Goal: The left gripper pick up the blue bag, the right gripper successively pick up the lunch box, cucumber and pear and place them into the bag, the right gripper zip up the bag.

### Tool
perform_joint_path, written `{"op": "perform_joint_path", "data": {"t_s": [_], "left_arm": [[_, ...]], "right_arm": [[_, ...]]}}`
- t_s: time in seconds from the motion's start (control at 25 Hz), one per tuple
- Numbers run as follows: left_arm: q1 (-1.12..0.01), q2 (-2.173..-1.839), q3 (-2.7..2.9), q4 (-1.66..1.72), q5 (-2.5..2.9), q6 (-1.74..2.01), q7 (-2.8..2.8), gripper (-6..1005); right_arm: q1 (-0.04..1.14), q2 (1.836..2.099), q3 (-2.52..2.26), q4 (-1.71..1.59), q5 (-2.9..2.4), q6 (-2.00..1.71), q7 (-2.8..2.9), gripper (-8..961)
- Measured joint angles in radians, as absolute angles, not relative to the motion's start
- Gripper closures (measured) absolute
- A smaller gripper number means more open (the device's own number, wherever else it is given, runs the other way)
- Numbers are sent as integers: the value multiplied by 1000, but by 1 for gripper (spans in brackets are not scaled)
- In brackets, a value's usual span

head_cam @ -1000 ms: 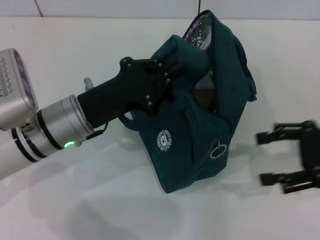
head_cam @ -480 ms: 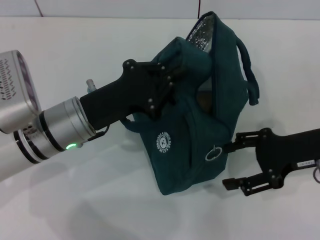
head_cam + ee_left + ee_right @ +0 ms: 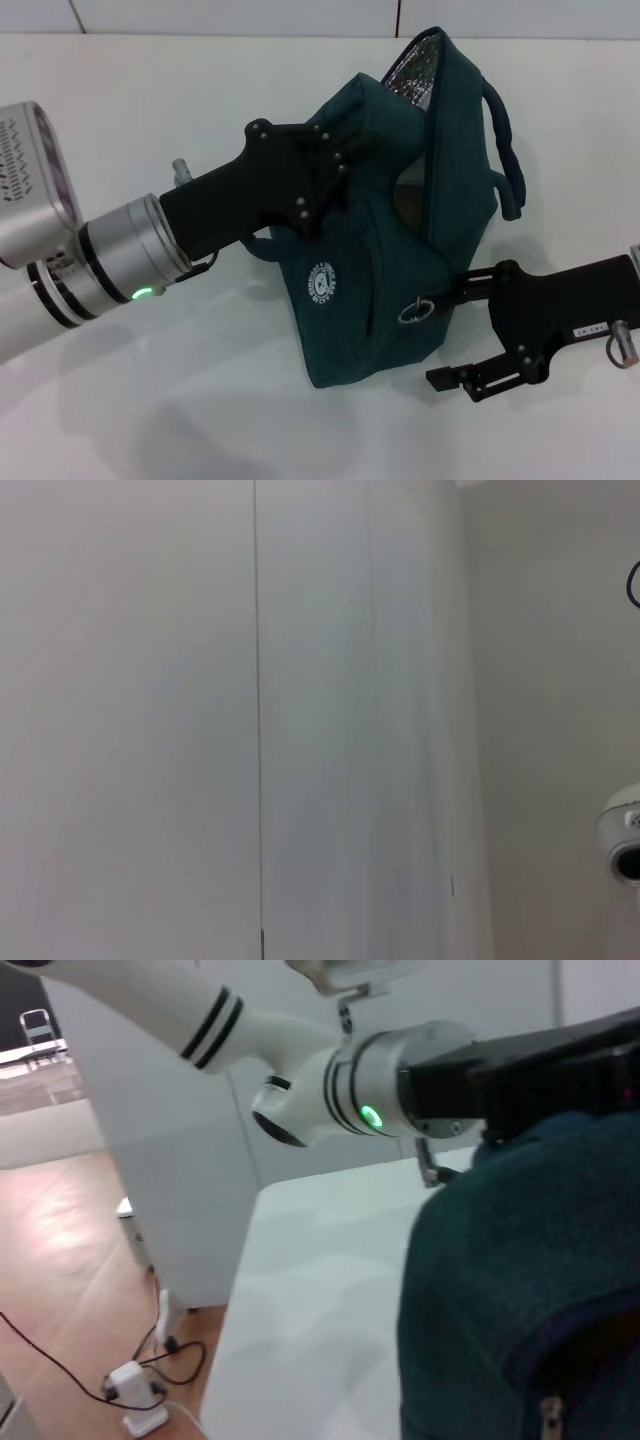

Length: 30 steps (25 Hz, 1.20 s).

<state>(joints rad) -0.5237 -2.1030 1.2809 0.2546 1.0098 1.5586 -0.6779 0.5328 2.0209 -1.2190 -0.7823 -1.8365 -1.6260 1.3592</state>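
The blue bag [image 3: 400, 250] is held tilted above the white table [image 3: 200, 400] by the left gripper [image 3: 335, 165], whose jaws are clamped on the bag's upper fabric. The right gripper [image 3: 450, 335] is set at the bag's lower side with jaws spread wide; the zipper ring [image 3: 415, 311] lies just beside its upper finger. Foil lining [image 3: 412, 72] is exposed at the bag's mouth.

pale wall [image 3: 130, 720] | thin vertical seam [image 3: 257, 720] | round white fitting [image 3: 625, 845] at edge
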Motion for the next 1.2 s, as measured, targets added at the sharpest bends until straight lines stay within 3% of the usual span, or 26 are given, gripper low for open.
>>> {"op": "perform_joint_path", "data": {"t_s": [0.72, 1.2], "left_arm": [[-531, -2105, 1281, 255, 1009, 1553, -678, 960], [-532, -2107, 1281, 255, 1009, 1558, -678, 959]], "right_arm": [[571, 2023, -1238, -755, -1827, -1638, 1348, 250], [576, 2023, -1258, -749, -1808, -1583, 1342, 728]]}}
